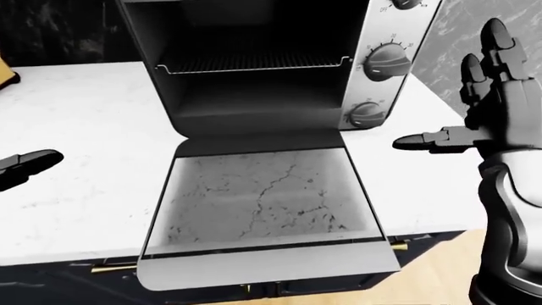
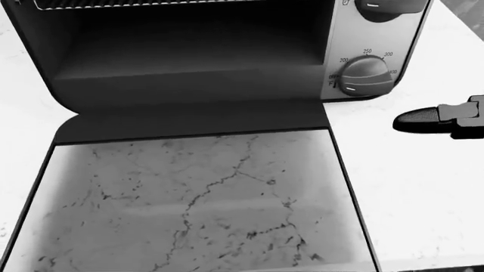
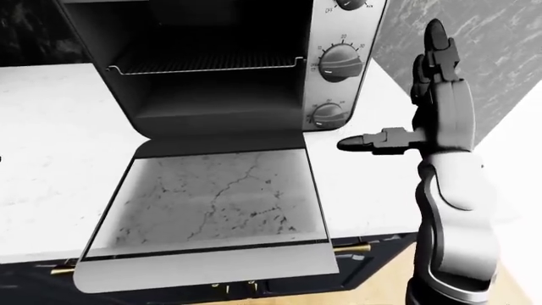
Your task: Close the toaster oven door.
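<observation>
Robot's right hand (image 3: 427,105) hovers open beside the toaster oven (image 1: 254,63), fingers spread upward, thumb pointing toward the control knobs (image 1: 387,61), touching nothing. Its left hand (image 1: 25,166) shows only as dark fingertips at the left edge; grip unclear. On the white counter (image 1: 76,140), the toaster oven door (image 1: 262,210) lies fully open, flat, overhanging the counter edge.

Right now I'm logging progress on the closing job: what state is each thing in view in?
Dark toaster oven door with glass pane: fully open, folded down flat over the counter edge.
Wire oven rack: seated inside the cavity.
Right hand: open, fingers spread, right of the oven, touching nothing.
Left hand: only fingertips show at left edge; holding nothing visible.
</observation>
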Robot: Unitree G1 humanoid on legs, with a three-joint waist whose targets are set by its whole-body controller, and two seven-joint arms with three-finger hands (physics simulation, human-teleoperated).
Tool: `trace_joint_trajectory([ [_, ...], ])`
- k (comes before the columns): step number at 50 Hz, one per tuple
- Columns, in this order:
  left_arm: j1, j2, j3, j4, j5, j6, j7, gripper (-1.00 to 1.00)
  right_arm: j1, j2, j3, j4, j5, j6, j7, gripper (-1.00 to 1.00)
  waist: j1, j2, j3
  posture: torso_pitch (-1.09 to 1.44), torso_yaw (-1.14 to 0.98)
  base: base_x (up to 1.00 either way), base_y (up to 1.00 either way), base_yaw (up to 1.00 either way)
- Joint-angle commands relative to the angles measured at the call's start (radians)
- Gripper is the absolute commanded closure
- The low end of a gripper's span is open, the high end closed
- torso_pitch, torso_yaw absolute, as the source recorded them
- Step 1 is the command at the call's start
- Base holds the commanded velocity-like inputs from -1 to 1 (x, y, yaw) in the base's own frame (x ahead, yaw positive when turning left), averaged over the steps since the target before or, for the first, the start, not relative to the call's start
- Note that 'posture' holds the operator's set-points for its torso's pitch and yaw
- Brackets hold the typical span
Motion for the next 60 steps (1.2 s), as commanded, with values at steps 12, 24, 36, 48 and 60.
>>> trace_joint_trajectory([
  [12, -0.008, 0.038, 0.030, 0.011, -0.006, -0.067, -0.001, -1.00, 0.032, 0.026, 0.000, -0.027, -0.143, -0.179, 0.149, -1.00, 0.002, 0.002, -0.021, 0.00, 0.00, 0.00, 0.00, 0.00],
  [24, -0.003, 0.039, 0.034, 0.014, -0.010, -0.070, -0.002, -1.00, 0.071, 0.049, 0.008, -0.004, -0.194, -0.249, 0.195, -1.00, 0.002, 0.002, -0.023, 0.00, 0.00, 0.00, 0.00, 0.00],
  [36, -0.010, 0.048, 0.033, 0.013, -0.016, -0.062, 0.002, -1.00, 0.119, 0.079, 0.024, -0.005, -0.238, -0.305, 0.268, -1.00, 0.000, 0.003, -0.024, 0.00, 0.00, 0.00, 0.00, 0.00],
  [48, -0.009, 0.048, 0.033, 0.013, -0.017, -0.063, -0.001, -1.00, 0.166, 0.109, 0.029, 0.001, -0.256, -0.349, 0.317, -1.00, -0.002, 0.004, -0.025, 0.00, 0.00, 0.00, 0.00, 0.00],
  [60, -0.007, 0.048, 0.036, 0.008, -0.018, -0.059, -0.002, -1.00, 0.186, 0.124, 0.028, -0.009, -0.262, -0.352, 0.357, -1.00, -0.003, 0.005, -0.025, 0.00, 0.00, 0.00, 0.00, 0.00],
])
